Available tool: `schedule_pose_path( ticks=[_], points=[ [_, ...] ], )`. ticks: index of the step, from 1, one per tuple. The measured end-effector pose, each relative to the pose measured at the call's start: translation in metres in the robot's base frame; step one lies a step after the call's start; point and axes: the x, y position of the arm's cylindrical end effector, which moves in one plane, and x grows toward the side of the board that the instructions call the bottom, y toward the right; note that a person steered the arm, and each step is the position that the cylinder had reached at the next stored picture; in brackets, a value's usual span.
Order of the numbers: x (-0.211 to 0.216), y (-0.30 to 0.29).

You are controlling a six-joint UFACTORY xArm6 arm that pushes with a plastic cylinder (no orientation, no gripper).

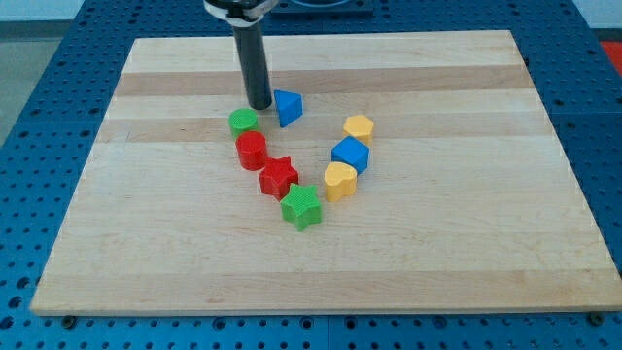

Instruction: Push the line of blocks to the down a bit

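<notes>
One camera view here, looking down across a pale wooden worktop (437,253) that sits on a blue perforated base (29,117).

The dark rod drops in from the top of the frame, left of centre, and my tip (259,106) is down on the wood. There are no jaws on this arm, just the bare rod, so there is nothing to read as apart or together.

Right at the tip, two blocks flank it: the green cylinder (243,122) just below and to its left, and the blue triangular block (288,107) just to its right. The tip sits between them, very close to both; touching or not, I cannot tell.

Now the line: from the green cylinder it runs down and right through the middle of the frame. The red cylinder (252,150) is right beneath the green one, then the red star (279,177), then the green star (301,206) at the bottom end, each crowding the next.

On the right of centre, a second short run: the yellow block (359,128) on top, the blue cube (351,155) just under it, and the yellow heart-like block (339,181) below that, near the green star.
</notes>
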Motion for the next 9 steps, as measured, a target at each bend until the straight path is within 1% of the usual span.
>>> schedule_pose_path(
  ticks=[3,5,6,7,9],
  points=[
    [0.000,0.095],
    [-0.003,0.105],
    [-0.020,0.112],
    [-0.017,0.154],
    [0.014,0.135]
  ],
)
